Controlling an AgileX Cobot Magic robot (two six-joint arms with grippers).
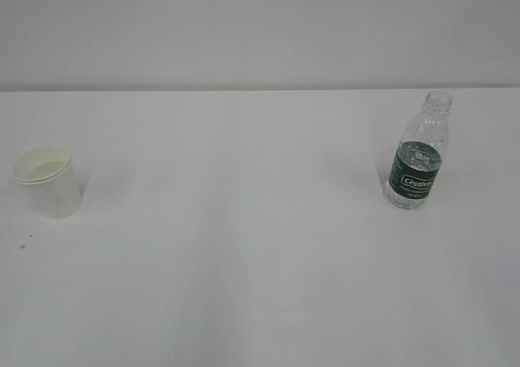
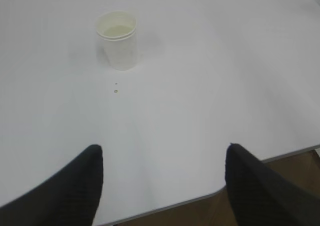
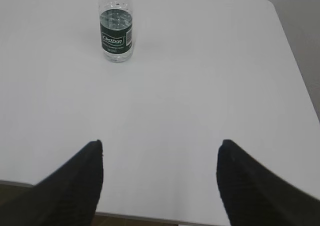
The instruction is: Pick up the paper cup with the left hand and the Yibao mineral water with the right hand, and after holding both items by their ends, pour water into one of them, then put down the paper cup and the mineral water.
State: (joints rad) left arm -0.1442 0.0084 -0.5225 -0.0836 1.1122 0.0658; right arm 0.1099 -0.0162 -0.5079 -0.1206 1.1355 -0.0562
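Note:
The paper cup stands upright at the left of the white table; it also shows in the left wrist view, far ahead of my left gripper, which is open and empty near the table's front edge. The Yibao mineral water, uncapped, with a dark green label, stands upright at the right; it also shows in the right wrist view, far ahead and to the left of my right gripper, which is open and empty. Neither gripper shows in the exterior view.
The white table runs to a pale wall at the back. Two tiny droplets lie on the table just in front of the cup. The table's front edge and its far right corner show in the wrist views.

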